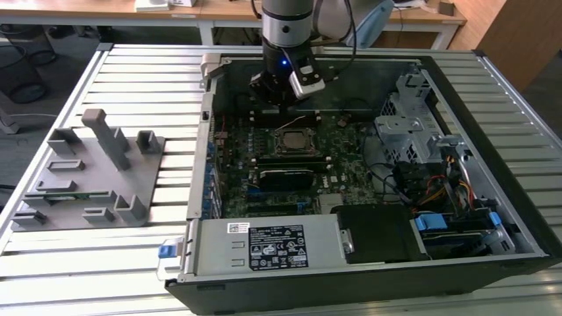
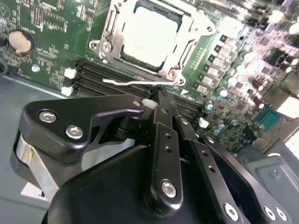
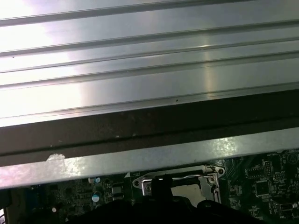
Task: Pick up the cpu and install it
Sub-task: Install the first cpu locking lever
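- While the gripper [image 2: 161,95] hovers with fingers pressed together, empty, we see the cpu [image 2: 148,33] seated in its socket [image 2: 108,35].
- We judge it light, rigid, fragile: hold by the rim.

Ext. high; wrists close, socket [image 2: 152,39] shared

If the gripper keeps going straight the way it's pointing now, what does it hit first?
Probably the thin socket lever and the memory slots just beyond the gripper, beside the socket holding the cpu. Depth is hard to judge.
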You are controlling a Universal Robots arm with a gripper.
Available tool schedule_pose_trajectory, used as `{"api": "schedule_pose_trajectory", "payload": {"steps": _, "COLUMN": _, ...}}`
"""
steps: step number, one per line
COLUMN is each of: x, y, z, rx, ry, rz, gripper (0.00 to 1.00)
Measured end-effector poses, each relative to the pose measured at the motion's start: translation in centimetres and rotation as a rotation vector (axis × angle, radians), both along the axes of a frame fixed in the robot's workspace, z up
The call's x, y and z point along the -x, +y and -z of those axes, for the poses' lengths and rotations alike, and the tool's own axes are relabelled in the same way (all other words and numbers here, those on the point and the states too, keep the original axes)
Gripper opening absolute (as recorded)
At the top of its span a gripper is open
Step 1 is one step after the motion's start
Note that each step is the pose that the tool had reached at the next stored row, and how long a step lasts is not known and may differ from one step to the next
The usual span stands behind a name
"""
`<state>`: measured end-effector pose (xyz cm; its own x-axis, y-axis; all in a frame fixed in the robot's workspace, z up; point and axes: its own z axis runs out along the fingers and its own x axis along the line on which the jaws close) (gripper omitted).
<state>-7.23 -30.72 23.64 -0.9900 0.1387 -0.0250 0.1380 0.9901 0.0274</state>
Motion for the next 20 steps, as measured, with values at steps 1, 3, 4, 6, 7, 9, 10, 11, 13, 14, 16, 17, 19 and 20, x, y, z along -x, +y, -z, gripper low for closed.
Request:
{"api": "schedule_pose_trajectory", "payload": {"steps": 1, "x": 0.0, "y": 0.00, "z": 0.03, "rx": 0.0112, "ry": 0.0000, "rz": 0.000, "gripper": 0.11}}
{"api": "schedule_pose_trajectory", "payload": {"steps": 3, "x": 0.0, "y": 0.00, "z": 0.11, "rx": 0.0294, "ry": -0.0001, "rz": 0.000, "gripper": 0.11}}
{"api": "schedule_pose_trajectory", "payload": {"steps": 4, "x": 0.0, "y": 0.00, "z": 0.14, "rx": 0.0358, "ry": -0.0002, "rz": 0.000, "gripper": 0.11}}
{"api": "schedule_pose_trajectory", "payload": {"steps": 6, "x": -0.1, "y": 0.00, "z": 0.20, "rx": 0.0419, "ry": 0.0000, "rz": 0.000, "gripper": 0.11}}
{"api": "schedule_pose_trajectory", "payload": {"steps": 7, "x": -0.2, "y": 0.00, "z": 0.22, "rx": 0.0418, "ry": 0.0000, "rz": 0.000, "gripper": 0.11}}
{"api": "schedule_pose_trajectory", "payload": {"steps": 9, "x": -0.4, "y": 0.00, "z": 0.24, "rx": 0.0415, "ry": 0.0000, "rz": 0.000, "gripper": 0.11}}
{"api": "schedule_pose_trajectory", "payload": {"steps": 10, "x": -0.6, "y": 0.00, "z": 0.26, "rx": 0.0414, "ry": -0.0001, "rz": 0.000, "gripper": 0.11}}
{"api": "schedule_pose_trajectory", "payload": {"steps": 11, "x": -0.7, "y": 0.00, "z": 0.28, "rx": 0.0437, "ry": 0.0000, "rz": 0.000, "gripper": 0.11}}
{"api": "schedule_pose_trajectory", "payload": {"steps": 13, "x": -0.8, "y": 0.06, "z": 0.34, "rx": 0.0561, "ry": 0.0000, "rz": 0.000, "gripper": 0.11}}
{"api": "schedule_pose_trajectory", "payload": {"steps": 14, "x": -0.9, "y": 0.07, "z": 0.38, "rx": 0.0567, "ry": -0.0001, "rz": 0.000, "gripper": 0.11}}
{"api": "schedule_pose_trajectory", "payload": {"steps": 16, "x": -1.1, "y": 0.10, "z": 0.41, "rx": 0.0567, "ry": -0.0001, "rz": 0.000, "gripper": 0.11}}
{"api": "schedule_pose_trajectory", "payload": {"steps": 17, "x": -1.2, "y": 0.12, "z": 0.43, "rx": 0.0568, "ry": -0.0001, "rz": 0.000, "gripper": 0.11}}
{"api": "schedule_pose_trajectory", "payload": {"steps": 19, "x": -1.4, "y": 0.19, "z": 0.49, "rx": 0.0568, "ry": -0.0001, "rz": 0.000, "gripper": 0.11}}
{"api": "schedule_pose_trajectory", "payload": {"steps": 20, "x": -1.5, "y": 0.22, "z": 0.51, "rx": 0.0567, "ry": -0.0001, "rz": 0.000, "gripper": 0.11}}
